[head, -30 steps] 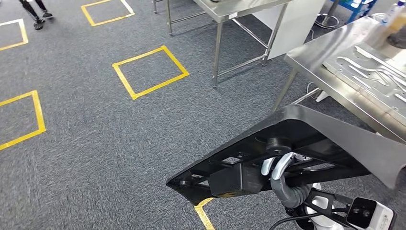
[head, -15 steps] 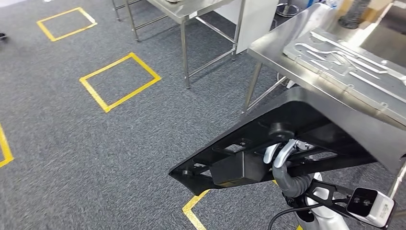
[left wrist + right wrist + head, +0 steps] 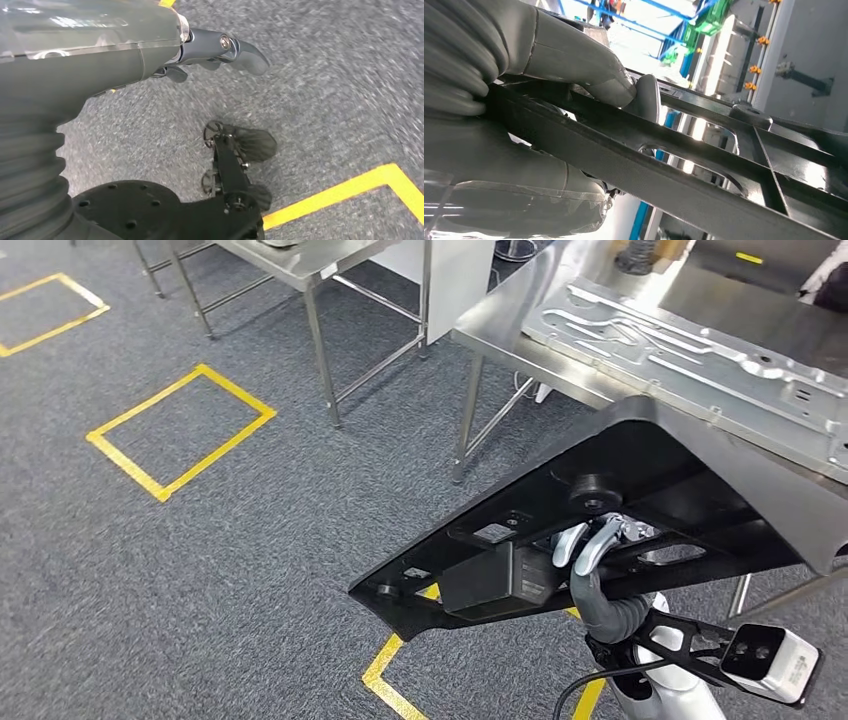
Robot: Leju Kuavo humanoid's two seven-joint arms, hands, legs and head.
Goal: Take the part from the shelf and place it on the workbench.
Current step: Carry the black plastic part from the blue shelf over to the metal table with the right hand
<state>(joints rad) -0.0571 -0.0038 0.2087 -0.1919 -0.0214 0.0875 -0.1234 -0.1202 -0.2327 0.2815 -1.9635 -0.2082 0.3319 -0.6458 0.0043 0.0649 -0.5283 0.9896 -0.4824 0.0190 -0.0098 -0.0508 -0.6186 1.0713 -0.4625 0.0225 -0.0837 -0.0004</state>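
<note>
The bench (image 3: 560, 335) is now nearer in the head view. The right robot hand (image 3: 592, 550) grips the black part (image 3: 660, 475); the left robot hand (image 3: 220, 50) hangs with nothing in it, fingers apart.

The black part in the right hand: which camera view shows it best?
The head view shows the black part best: its whole triangular outline and ribbed underside, with the right hand gripping it from below, near the workbench. The right wrist view gives a close look at some ribs under the thumb. The left wrist view looks at carpet.
</note>
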